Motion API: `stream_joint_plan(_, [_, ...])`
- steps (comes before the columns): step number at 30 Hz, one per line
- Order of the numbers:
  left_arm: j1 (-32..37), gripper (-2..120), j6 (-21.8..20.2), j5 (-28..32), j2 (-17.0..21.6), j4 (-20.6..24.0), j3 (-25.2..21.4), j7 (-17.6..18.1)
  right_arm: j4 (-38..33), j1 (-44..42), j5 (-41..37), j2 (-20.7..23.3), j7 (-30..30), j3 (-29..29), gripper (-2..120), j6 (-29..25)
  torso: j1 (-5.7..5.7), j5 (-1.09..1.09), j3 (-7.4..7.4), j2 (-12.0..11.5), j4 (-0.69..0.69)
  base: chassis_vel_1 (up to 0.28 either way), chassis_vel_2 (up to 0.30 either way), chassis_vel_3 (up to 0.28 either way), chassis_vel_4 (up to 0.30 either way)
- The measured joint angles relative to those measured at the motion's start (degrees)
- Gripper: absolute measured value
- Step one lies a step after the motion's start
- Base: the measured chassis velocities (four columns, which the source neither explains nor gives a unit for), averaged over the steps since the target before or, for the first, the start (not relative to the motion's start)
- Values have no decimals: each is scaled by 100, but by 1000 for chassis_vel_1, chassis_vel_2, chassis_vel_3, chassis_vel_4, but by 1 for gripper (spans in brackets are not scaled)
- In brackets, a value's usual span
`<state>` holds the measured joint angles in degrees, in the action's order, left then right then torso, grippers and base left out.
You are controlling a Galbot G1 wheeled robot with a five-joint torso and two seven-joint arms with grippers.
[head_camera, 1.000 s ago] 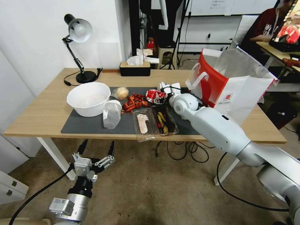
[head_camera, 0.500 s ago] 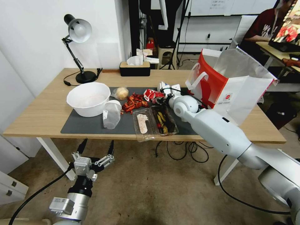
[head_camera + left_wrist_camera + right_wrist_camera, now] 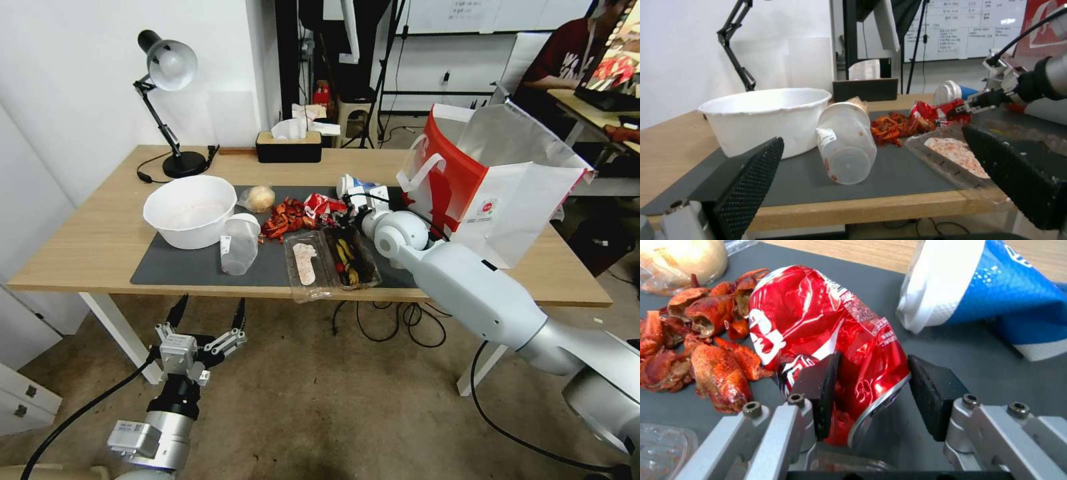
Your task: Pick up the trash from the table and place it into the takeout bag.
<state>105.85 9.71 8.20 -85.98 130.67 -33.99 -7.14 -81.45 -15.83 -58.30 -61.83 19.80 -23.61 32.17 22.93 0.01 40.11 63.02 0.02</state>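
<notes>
The step in hand is grasping the crushed red can [image 3: 826, 340], which lies on the counter [image 3: 100, 233] mat beside the blue cup [image 3: 991, 286], left of the bag [image 3: 493, 180]. The right end effector [image 3: 871, 396] straddles it, pads now clenched; next, lifting. The right wrist view reveals this grip. The left end effector [image 3: 207, 320] hangs released above counter level.

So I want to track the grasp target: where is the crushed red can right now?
The crushed red can lies on the grey mat, between the right gripper fingers, beside the crayfish shells and blue-and-white cup.
</notes>
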Motion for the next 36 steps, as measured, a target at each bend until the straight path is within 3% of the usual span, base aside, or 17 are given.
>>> stream_joint_plan(7, [1, 100, 3, -4, -18, 11, 16, 37, -148, -127, -15, 95, 29, 176, 38, -104, 0, 0, 2, -1, -3, 0, 0, 0, 0])
stream_joint_plan(12, [-1, 100, 3, -6, -20, 33, 17, 47, -442, -236, 52, 216, 117, 419, 28, -181, 0, -1, 2, -1, -3, 0, 0, 0, 0])
stream_joint_plan(36, [104, 100, 51, -115, -94, 146, 8, 101, -1787, -499, 143, 782, 128, 1131, 28, -641, -1, -1, 0, 1, -2, 0, 0, 0, 0])
